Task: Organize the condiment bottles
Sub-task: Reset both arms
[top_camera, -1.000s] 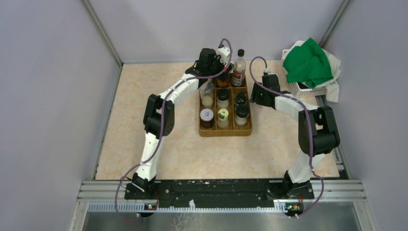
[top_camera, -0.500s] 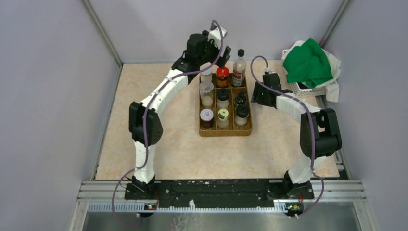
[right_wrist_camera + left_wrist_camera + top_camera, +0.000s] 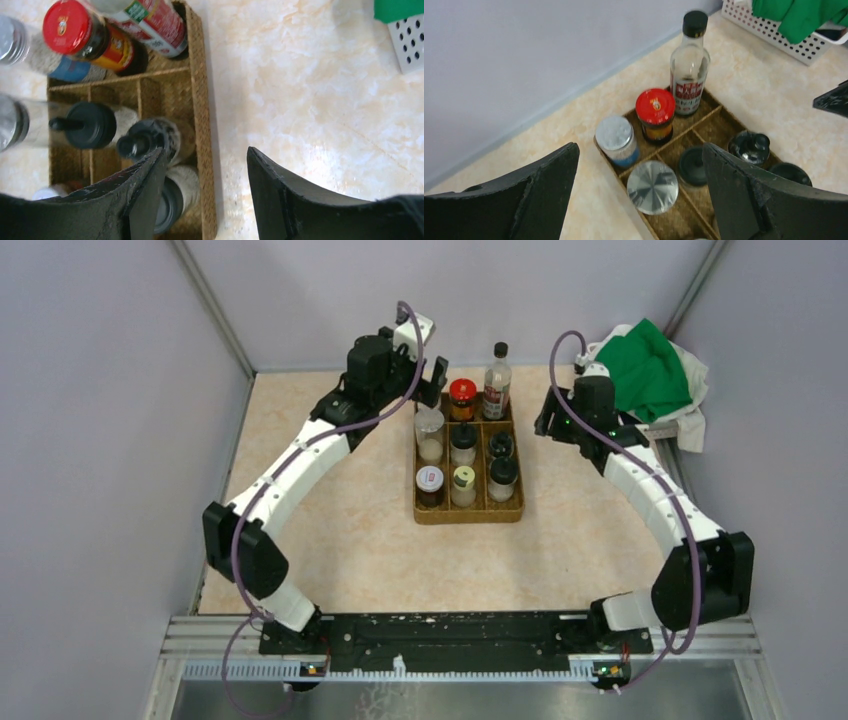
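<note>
The condiment bottles stand in a brown woven divided tray [image 3: 468, 516]. A tall black-capped, red-labelled bottle [image 3: 497, 380] is at the rear right, a red-lidded jar [image 3: 462, 398] beside it, and a silver-lidded jar [image 3: 430, 427] is on the left. Black-capped jars [image 3: 503, 472], a red-and-white lid [image 3: 429, 480] and a yellow-green lid [image 3: 463, 480] fill the nearer slots. The left wrist view shows a silver shaker [image 3: 616, 140] at the rear left. My left gripper [image 3: 432, 380] hovers open and empty above the tray's rear left [image 3: 639, 190]. My right gripper [image 3: 550, 425] is open and empty beside the tray's right rim [image 3: 206, 152].
A white perforated basket [image 3: 640, 425] with green cloth [image 3: 640, 370] sits at the back right corner, also in the left wrist view [image 3: 774, 30]. Grey walls close in the rear and both sides. Beige tabletop [image 3: 350, 540] surrounds the tray.
My left gripper has lifted off the tray's rear middle and drawn back to the left, leaving the red-lidded jar there. My right arm has pulled back to the right, away from the tray.
</note>
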Robot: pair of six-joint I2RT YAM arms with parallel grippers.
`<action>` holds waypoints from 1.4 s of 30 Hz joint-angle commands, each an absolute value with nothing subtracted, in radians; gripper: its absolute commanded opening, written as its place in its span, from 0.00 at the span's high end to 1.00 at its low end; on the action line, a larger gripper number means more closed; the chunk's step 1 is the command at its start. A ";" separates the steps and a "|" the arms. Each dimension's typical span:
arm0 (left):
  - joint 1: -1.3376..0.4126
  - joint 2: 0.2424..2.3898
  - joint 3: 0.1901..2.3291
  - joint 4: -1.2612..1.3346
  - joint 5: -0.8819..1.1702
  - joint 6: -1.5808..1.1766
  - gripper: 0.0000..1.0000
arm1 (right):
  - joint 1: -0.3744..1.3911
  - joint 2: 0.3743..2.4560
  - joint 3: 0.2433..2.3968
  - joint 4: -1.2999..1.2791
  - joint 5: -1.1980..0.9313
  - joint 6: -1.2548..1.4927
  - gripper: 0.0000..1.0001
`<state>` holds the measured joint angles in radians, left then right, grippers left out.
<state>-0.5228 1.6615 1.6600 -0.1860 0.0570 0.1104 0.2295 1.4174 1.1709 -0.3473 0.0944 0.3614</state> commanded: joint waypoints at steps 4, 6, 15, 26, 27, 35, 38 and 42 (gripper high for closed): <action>-0.549 1.387 1.419 -0.236 -0.048 0.016 0.01 | 0.265 1.231 1.073 -0.432 0.005 0.345 0.40; -0.553 1.330 1.363 -0.253 -0.052 0.002 0.01 | 0.273 1.196 1.051 -0.448 -0.029 0.338 0.40; -0.588 1.133 1.159 -0.354 -0.098 -0.107 0.01 | 0.387 1.062 0.935 -0.520 -0.015 0.370 0.43; -0.631 0.872 1.000 -0.469 -0.117 -0.220 0.01 | 0.452 0.811 0.875 -0.678 0.030 0.396 0.38; -0.633 0.849 0.993 -0.480 -0.116 -0.229 0.01 | 0.452 0.791 0.884 -0.699 0.038 0.394 0.38; -0.633 0.746 0.973 -0.500 -0.175 -0.231 0.01 | 0.451 0.698 0.951 -0.734 0.193 0.340 0.24; -0.632 0.745 0.976 -0.480 -0.219 -0.222 0.01 | 0.451 0.674 0.938 -0.675 0.209 0.340 0.17; -0.633 0.744 0.979 -0.471 -0.267 -0.192 0.01 | 0.450 0.664 0.934 -0.644 0.247 0.332 0.12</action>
